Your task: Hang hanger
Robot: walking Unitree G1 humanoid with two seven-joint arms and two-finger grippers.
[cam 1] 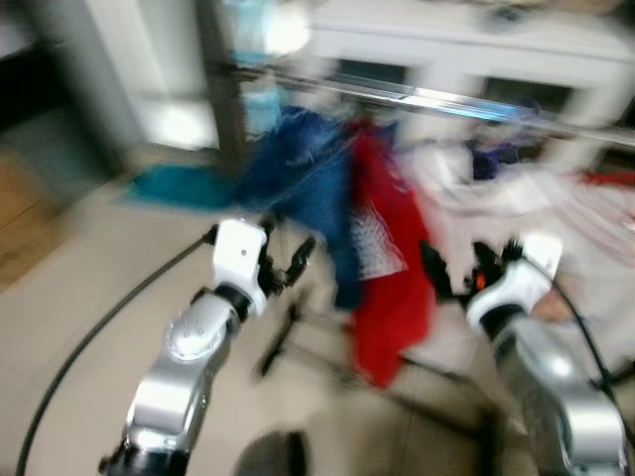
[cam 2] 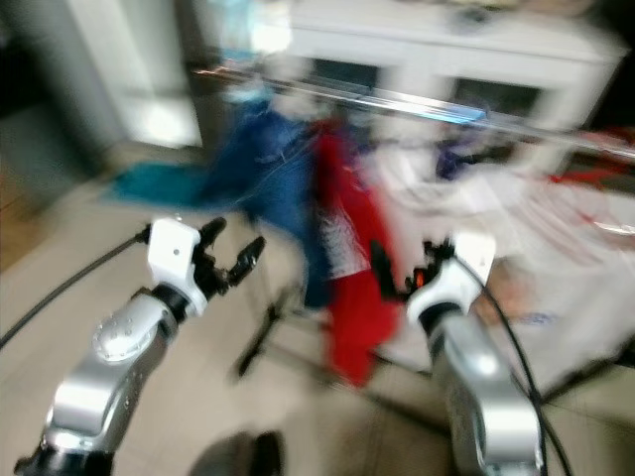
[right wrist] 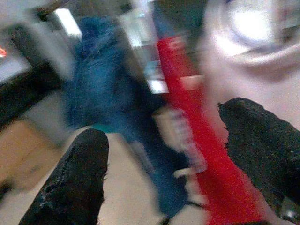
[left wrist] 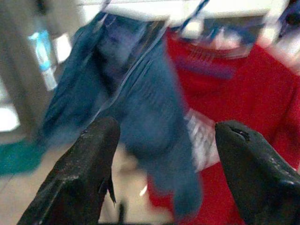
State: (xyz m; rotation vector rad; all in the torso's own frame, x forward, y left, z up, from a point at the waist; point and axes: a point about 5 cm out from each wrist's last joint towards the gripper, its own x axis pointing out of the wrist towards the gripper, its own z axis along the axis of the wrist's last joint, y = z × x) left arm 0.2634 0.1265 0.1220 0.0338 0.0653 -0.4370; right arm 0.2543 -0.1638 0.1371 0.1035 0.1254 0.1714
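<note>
Hanger itself lost in blur among blue garment (cam 1: 308,188) and red garment (cam 1: 387,258) along rail (cam 1: 437,99), straight ahead between left gripper (cam 1: 293,263) and right gripper (cam 1: 446,268), both spread, grasping nothing.

Silver arms, apparently 2 black-fingered grippers.

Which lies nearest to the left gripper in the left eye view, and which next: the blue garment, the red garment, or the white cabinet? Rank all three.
From the left gripper:
1. Blue garment, hanging just beyond it.
2. Red garment, to the blue one's right.
3. White cabinet, behind the rail.
</note>
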